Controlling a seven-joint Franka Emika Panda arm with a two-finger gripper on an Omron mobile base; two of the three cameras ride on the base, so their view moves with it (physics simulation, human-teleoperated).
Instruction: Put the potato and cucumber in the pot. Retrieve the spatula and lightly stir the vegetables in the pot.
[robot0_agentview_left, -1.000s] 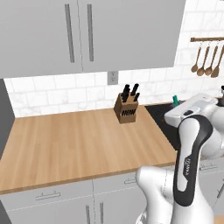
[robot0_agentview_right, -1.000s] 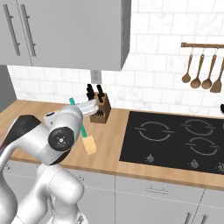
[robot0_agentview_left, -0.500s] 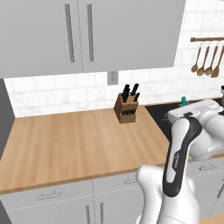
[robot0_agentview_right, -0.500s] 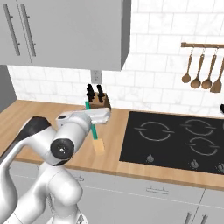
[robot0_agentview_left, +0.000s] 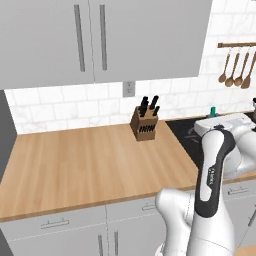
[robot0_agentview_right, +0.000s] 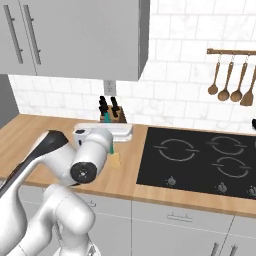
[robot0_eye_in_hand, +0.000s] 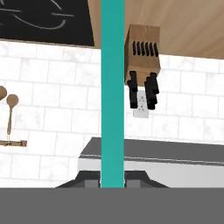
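Observation:
My gripper (robot0_eye_in_hand: 112, 180) is shut on the spatula (robot0_eye_in_hand: 112, 87), whose teal handle runs straight up the middle of the hand view. From the right base view the spatula (robot0_agentview_right: 114, 158) hangs below my hand over the wooden counter, just left of the cooktop, with its pale wooden blade pointing down. In the left base view the teal handle end (robot0_agentview_left: 212, 110) sticks up above my hand. The fingers themselves are hidden behind my arm in both base views. The pot, the potato and the cucumber are out of view.
A wooden knife block (robot0_agentview_right: 111, 113) stands at the wall behind my hand. The black cooktop (robot0_agentview_right: 200, 155) lies to the right. Wooden spoons (robot0_agentview_right: 230, 85) hang from a rail on the tiled wall. Grey cabinets (robot0_agentview_right: 75, 35) hang overhead.
The arm has carried the spatula a little to the right, toward the cooktop, and the elbow has swung round. The grip stays shut.

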